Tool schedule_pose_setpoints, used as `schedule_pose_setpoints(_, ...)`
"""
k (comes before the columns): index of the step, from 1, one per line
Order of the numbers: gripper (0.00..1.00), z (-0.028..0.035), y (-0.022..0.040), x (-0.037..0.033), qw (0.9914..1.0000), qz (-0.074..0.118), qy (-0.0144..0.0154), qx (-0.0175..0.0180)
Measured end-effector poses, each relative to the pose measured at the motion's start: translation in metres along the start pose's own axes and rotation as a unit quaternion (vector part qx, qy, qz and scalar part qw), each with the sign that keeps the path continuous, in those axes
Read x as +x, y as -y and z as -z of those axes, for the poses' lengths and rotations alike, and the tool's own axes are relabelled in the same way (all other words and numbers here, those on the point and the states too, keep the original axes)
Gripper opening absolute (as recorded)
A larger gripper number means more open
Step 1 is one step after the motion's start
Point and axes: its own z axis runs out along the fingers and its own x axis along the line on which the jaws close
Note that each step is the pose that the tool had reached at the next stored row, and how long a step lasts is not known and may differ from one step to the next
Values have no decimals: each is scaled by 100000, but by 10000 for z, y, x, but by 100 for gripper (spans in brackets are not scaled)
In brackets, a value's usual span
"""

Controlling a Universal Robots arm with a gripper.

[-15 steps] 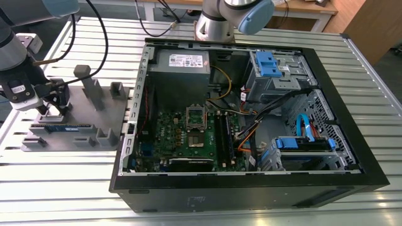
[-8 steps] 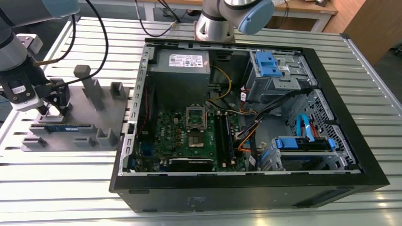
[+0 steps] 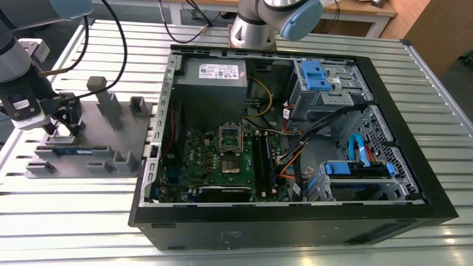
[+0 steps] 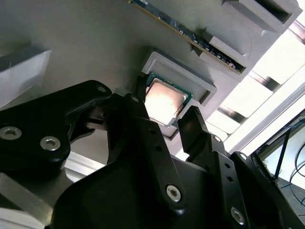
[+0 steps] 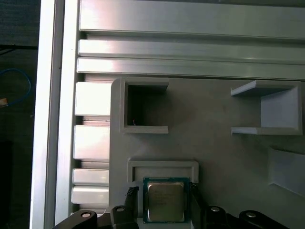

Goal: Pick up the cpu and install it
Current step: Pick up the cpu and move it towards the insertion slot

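1. End effector (image 4: 167,100): you had it low over the fixture, jaws part open. One black finger (image 4: 193,126) stood at each of two opposite sides of the cpu. You could not tell from either wrist view whether the pads touched its edges. It had hold of nothing.

2. Cpu (image 5: 165,201): silvery top up, thin green edge. It lay flat in a shallow rimmed pocket (image 5: 162,167) of the fixture, between the fingers.

3. Memory stick (image 3: 74,149): long, blue-green, held in the fixture near the pocket.

4. Fixture (image 3: 81,133): grey plate with posts and brackets. It lay on the surface at the exterior view's left.

5. Surface (image 3: 74,210): slatted aluminium, carrying the fixture and the case.

6. Case (image 3: 296,224): black, open side up, just beside the fixture toward the exterior view's right and well apart from your end effector. A green motherboard (image 3: 214,160) lay inside, with a silver socket frame (image 3: 230,134) near its middle.

7. Arm base (image 3: 255,30): grey, standing beyond the far wall of the case.
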Motion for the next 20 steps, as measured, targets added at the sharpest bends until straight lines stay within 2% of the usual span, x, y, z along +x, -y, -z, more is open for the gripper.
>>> schedule_pose_setpoints(20, 53, 1, 1, -22, 100000, 1, -21, 23)
